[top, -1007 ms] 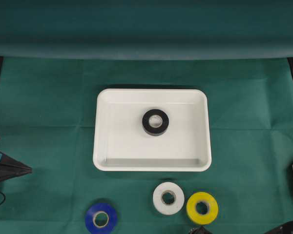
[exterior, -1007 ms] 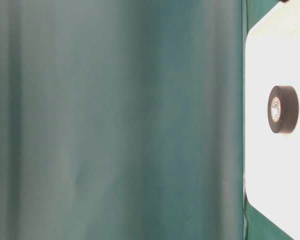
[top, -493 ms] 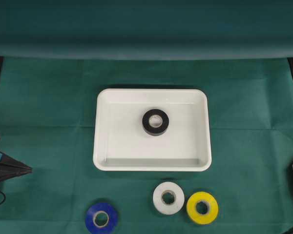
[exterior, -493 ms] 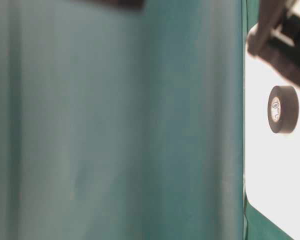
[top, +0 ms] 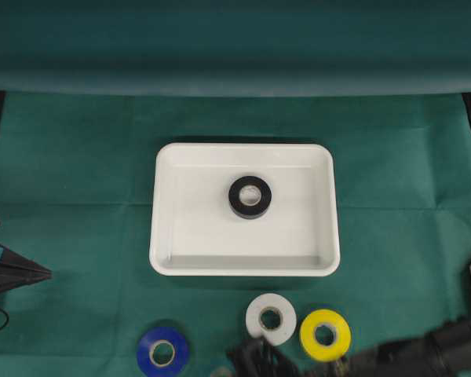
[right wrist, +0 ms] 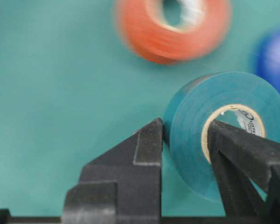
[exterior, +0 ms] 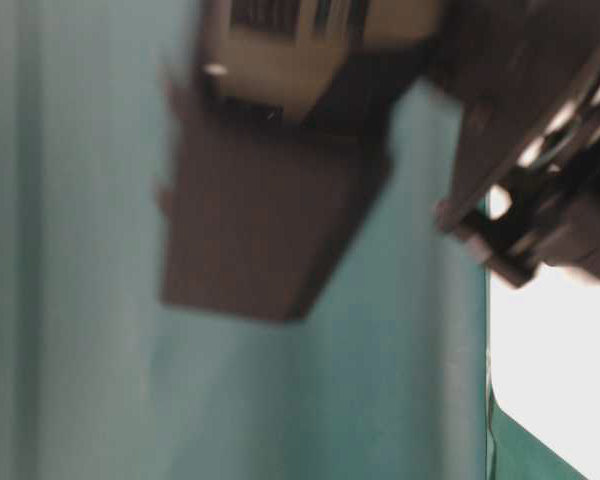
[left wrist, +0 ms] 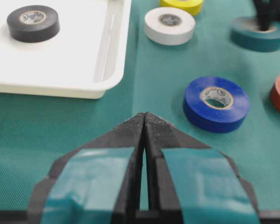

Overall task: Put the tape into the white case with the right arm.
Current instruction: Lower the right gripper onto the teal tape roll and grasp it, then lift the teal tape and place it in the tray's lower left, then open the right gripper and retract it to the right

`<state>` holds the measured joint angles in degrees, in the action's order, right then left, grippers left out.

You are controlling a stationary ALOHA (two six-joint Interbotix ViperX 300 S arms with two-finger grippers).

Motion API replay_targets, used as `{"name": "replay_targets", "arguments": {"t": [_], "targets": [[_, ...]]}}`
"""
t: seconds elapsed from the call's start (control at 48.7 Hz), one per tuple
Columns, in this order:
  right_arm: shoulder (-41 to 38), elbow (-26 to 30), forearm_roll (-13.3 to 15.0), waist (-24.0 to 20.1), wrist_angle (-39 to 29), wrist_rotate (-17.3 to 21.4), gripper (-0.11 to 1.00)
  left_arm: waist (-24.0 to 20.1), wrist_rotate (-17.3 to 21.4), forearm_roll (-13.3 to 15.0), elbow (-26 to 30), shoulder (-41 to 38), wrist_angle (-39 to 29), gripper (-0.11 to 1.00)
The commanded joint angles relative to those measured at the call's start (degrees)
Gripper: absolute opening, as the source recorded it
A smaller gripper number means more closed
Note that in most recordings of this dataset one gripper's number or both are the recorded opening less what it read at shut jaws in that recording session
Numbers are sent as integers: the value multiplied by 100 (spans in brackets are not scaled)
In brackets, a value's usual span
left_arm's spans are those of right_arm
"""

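- A teal tape roll [right wrist: 224, 135] is seen closest in the right wrist view, glossy, with a pale printed core; it is pinched through its wall by the right gripper [right wrist: 186, 140], one black finger [right wrist: 144, 154] on the outer face and the other inside the core.
- The same teal roll [left wrist: 256, 35] is shown held up off the green cloth [left wrist: 60, 121] in the left wrist view, with the right gripper's fingers [left wrist: 266, 11] standing in it; it is well apart from the white case [left wrist: 102, 84], beyond the white roll and off to that view's right.
- An orange roll [right wrist: 172, 28] and a blue roll [right wrist: 275, 60] are seen blurred beyond the teal roll in the right wrist view; both are outside the case.
- The left gripper [left wrist: 144, 122] is seen pressed fully together and holding nothing, resting low at the left edge, well apart from the case.
- In the overhead view the case [top: 163, 259] is shown holding one black roll [top: 250, 196] near its middle, with a blue, a white [top: 271, 319] and a yellow roll [top: 325, 334] just outside its near rim.
- The right arm [top: 424, 357] is seen there lying low along the bottom edge, below the case; the teal roll cannot be made out in that view.
- The table-level view is filled by blurred dark arm parts, which hide most of the case.
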<state>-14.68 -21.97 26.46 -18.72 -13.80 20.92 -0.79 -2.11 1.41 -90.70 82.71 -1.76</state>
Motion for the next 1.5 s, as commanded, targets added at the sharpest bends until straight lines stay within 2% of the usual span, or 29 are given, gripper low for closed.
{"name": "replay_targets", "arguments": {"t": [0.0, 0.288, 0.431, 0.801, 1.007, 1.274, 1.356, 1.479], "targets": [[334, 114, 158, 343, -62, -18, 2, 0, 9, 0, 79, -53, 26, 0], [448, 114, 800, 1257, -79, -9, 2, 0, 0, 0, 79, -53, 26, 0], [448, 114, 940, 1626, -18, -9, 2, 9, 0, 0, 79, -53, 26, 0], [325, 105, 1046, 2347, 396, -9, 2, 9, 0, 0, 79, -53, 26, 0], [255, 105, 1046, 2487, 686, 53, 2, 9, 0, 0, 79, -53, 26, 0], [141, 88, 1046, 2496, 712, 70, 2, 0, 0, -9, 79, -44, 26, 0], [149, 79, 1046, 2496, 703, 79, 14, 0, 0, 0, 79, -44, 26, 0], [141, 79, 1046, 2496, 694, 79, 47, 0, 0, 0, 79, -53, 26, 0]]}}
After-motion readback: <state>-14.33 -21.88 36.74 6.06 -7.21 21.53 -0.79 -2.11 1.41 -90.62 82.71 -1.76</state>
